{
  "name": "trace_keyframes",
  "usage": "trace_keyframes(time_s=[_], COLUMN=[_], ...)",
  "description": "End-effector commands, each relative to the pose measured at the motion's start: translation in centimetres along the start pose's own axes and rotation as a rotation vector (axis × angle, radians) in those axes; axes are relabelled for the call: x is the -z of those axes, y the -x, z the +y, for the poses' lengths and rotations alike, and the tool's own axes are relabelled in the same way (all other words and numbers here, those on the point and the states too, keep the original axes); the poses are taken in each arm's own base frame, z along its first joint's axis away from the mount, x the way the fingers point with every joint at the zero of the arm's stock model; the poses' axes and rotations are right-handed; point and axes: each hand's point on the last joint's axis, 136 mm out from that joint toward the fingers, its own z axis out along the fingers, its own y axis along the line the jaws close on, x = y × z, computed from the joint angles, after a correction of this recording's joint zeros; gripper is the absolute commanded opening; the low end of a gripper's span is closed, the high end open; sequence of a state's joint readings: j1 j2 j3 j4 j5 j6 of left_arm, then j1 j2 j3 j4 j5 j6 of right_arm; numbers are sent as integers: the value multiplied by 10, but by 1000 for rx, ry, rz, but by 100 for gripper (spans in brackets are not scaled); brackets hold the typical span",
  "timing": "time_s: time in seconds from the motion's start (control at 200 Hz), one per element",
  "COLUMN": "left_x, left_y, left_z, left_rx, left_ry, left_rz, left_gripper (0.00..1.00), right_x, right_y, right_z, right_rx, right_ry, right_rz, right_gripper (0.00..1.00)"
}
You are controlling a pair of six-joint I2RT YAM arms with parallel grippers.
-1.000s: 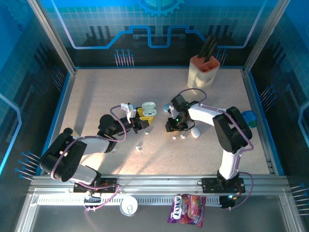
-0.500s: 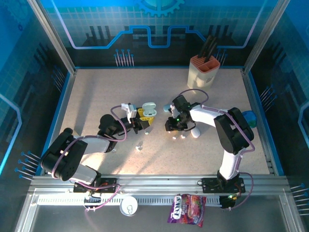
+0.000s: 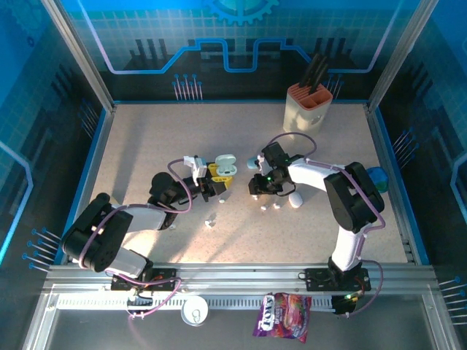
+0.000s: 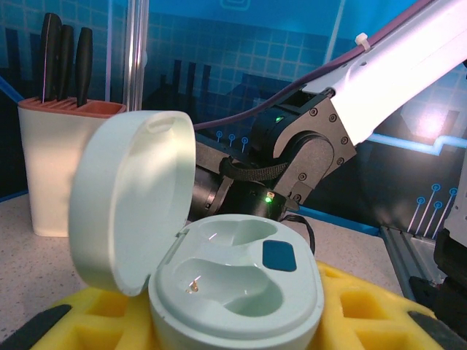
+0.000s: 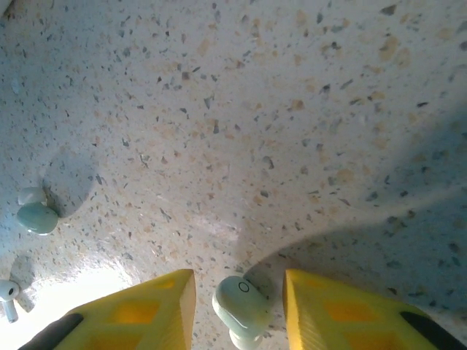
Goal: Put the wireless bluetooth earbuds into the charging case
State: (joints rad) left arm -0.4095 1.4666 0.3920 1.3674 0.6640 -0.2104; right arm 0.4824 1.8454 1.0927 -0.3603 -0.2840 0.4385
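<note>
The mint charging case (image 4: 237, 281) stands open with its lid tipped up to the left and both sockets empty. My left gripper (image 4: 233, 328) is shut on it, its yellow foam pads (image 4: 365, 310) pressing both sides. From above, the case (image 3: 226, 163) sits left of centre. My right gripper (image 5: 239, 306) is open, low over the table. A pale green earbud (image 5: 244, 313) lies between its yellow fingers (image 5: 146, 306), touching neither. Another green earbud (image 5: 36, 215) and a white one (image 5: 7, 295) lie to its left. More earbuds (image 3: 264, 208) are scattered near the right gripper (image 3: 257, 188).
A knife block (image 3: 308, 106) stands at the back right. A white oval case (image 3: 295, 200) lies right of the right gripper, and a blue object (image 3: 376, 179) at the table's right edge. Loose buds (image 3: 211, 222) lie in front of the left gripper (image 3: 219, 177).
My right gripper has shifted slightly toward the far side. The left arm and the case have not moved.
</note>
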Motion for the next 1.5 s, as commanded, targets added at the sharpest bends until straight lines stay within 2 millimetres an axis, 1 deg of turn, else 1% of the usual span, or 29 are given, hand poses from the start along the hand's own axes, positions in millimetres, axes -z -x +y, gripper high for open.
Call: trace_keyframes(time_s=[0.0, 0.135, 0.245, 0.33, 0.5, 0.555, 0.625, 0.89, 1.056, 1.126, 1.181, 1.311, 1.496], left_x=[-3, -3, -2, -2, -4, -4, -4, -3, -3, -3, -3, -4, -4], left_y=[13, 13, 14, 14, 14, 14, 14, 14, 13, 12, 12, 12, 12], left_z=[-2, -3, -3, -4, -3, -3, -3, -4, -4, -3, -3, -3, -3], left_rx=[-35, -33, -36, -37, -33, -33, -31, -31, -31, -29, -29, -29, -29], left_ry=[-32, -32, -32, -34, -39, -40, -42, -41, -40, -40, -40, -42, -42], left_rz=[-31, -30, -33, -32, -31, -30, -30, -30, -29, -26, -26, -25, -25], left_gripper=[23, 23, 23, 23, 23, 23, 23, 23, 23, 23, 23, 23, 23], right_x=[1, -6, -10, -11, -8, -7, -5, -6, -6, -6, -7, -8, -11], right_y=[5, 1, -10, -20, -31, -31, -29, -26, -26, -26, -27, -27, -27], right_z=[4, 7, 3, 0, 6, 8, 12, 14, 18, 19, 19, 21, 20], right_rx=[32, 54, 45, 33, 30, 28, 26, 6, -2, -4, -5, -10, -20], right_ry=[56, 98, 101, 106, 158, 179, 201, 240, 267, 273, 278, 298, 301], right_rz=[-17, 2, 26, 40, 45, 38, 29, 18, 15, 16, 16, 14, 23], right_gripper=[39, 36, 36, 36, 36, 36, 33, 27, 27, 30, 31, 31, 28])
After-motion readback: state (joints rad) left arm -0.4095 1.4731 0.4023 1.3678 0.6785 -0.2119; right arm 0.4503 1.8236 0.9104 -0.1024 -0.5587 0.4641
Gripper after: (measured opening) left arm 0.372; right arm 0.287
